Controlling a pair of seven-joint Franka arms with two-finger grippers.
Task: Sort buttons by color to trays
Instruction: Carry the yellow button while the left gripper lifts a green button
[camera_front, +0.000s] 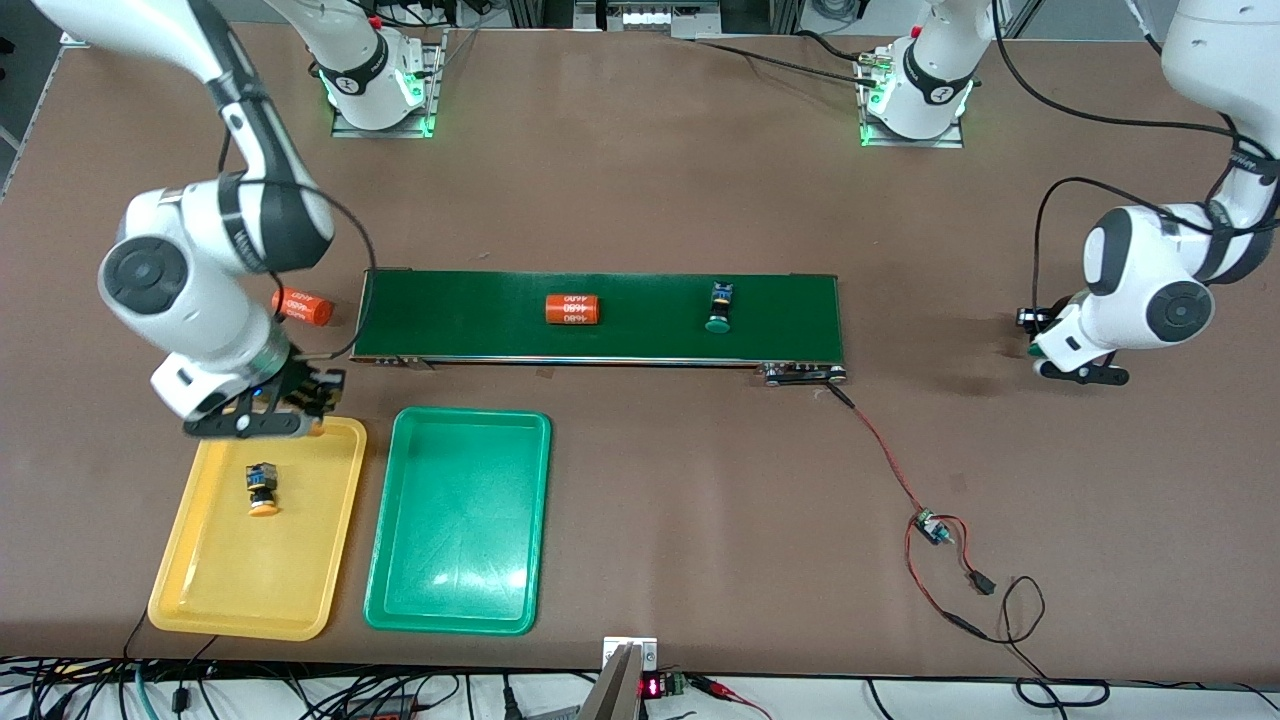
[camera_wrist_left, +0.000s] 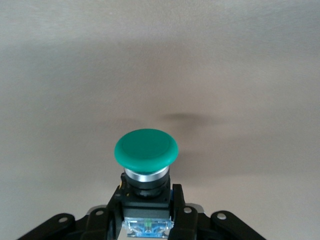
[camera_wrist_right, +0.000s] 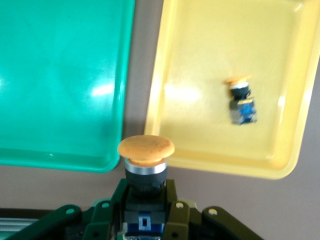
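Buttons sit in both of our grippers: our right gripper (camera_wrist_right: 145, 220) is clamped on an orange-capped button (camera_wrist_right: 145, 150) above the yellow tray's (camera_front: 190, 590) edge nearest the conveyor belt (camera_front: 480, 320), with another orange-capped one (camera_front: 263, 489) lying in that tray below it. Our left gripper (camera_wrist_left: 148, 220) pinches a green-capped button (camera_wrist_left: 146, 149) over bare table past the belt's end. A second green-capped button (camera_front: 719, 307) lies on the belt, and the green tray (camera_front: 400, 590) sits just beside the yellow one.

Bright overhead light is glaring off the green tray (camera_front: 458, 520), soft shadows are lying beneath the arms, and both wrist views are looking slightly soft.
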